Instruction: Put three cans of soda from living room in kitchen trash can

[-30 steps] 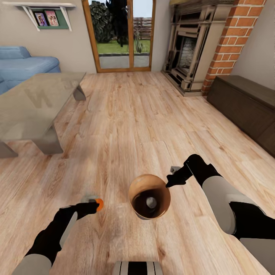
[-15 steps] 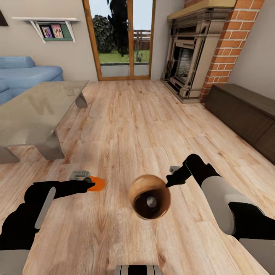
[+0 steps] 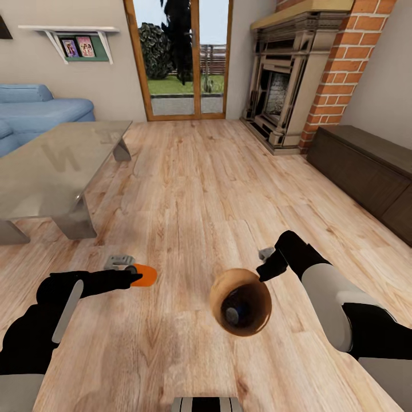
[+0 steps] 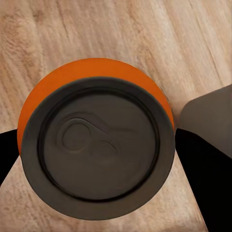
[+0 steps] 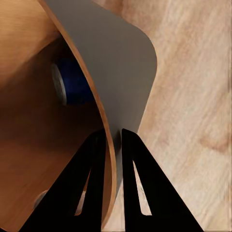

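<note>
Soda cans show in two places. Far on the left sits the blue sofa [image 3: 34,111], with a shelf [image 3: 71,28] on the wall above it. Nearer is the grey low table [image 3: 51,166], standing on the wood floor [image 3: 200,183].

Your left gripper [image 3: 136,277] is at the near left. It holds one orange soda can [image 3: 146,275] above the floor, a little to the right of the table's near leg. In the left wrist view the orange can's grey top [image 4: 99,150] faces the camera, with a black finger [image 4: 205,179] on each side of it. The fingers pinch the can.

To the right of that can, well apart from it, hangs the brown trash can [image 3: 240,301]. It is tilted, so its open mouth faces you. Deep inside lies a dark blue soda can [image 5: 72,82], with its grey end showing in the head view. Another small grey thing shows low inside the bin in the right wrist view, too little of it to tell what it is.

Your right gripper [image 3: 266,270] is at the bin's far right edge. Its two fingers [image 5: 94,183] are pressed on the rim, one inside the wall and one outside.

Farther right stand the brick fireplace [image 3: 297,74] and a long dark cabinet [image 3: 366,166]. A glass door [image 3: 180,57] is in the far wall.
</note>
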